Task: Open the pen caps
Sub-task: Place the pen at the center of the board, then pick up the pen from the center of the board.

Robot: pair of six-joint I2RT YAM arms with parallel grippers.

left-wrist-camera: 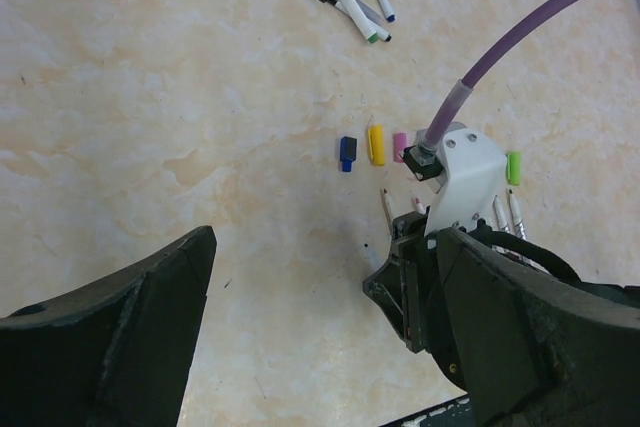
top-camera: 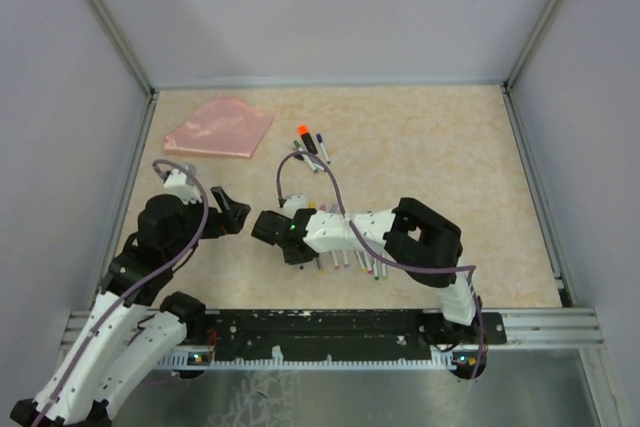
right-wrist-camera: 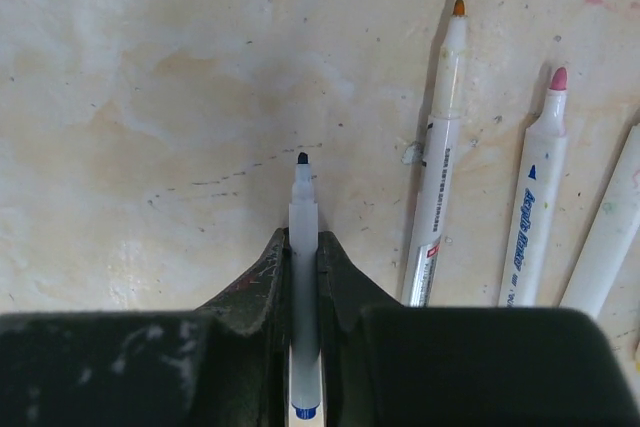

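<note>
Already off: blue cap (left-wrist-camera: 347,153), yellow cap (left-wrist-camera: 376,144), pink cap (left-wrist-camera: 400,146) and green cap (left-wrist-camera: 514,167) lie loose on the table (left-wrist-camera: 150,127), just beyond the right arm's wrist.
Bare pens: orange-tipped pen (right-wrist-camera: 440,177) and pink-tipped pen (right-wrist-camera: 535,197) lie uncapped side by side; more of that row sits under the right arm.
Right gripper (right-wrist-camera: 303,262): clamped on a dark-tipped pen (right-wrist-camera: 303,202), tip bare.
Left gripper (top-camera: 230,209): jaws wide apart, holding nothing, just left of the right gripper.
Left to do: pen cluster (top-camera: 312,145) to the right of the pink pouch (top-camera: 220,127) looks capped, with an orange cap (top-camera: 303,131) among them.
Estimate: past half; a few pens remain.
</note>
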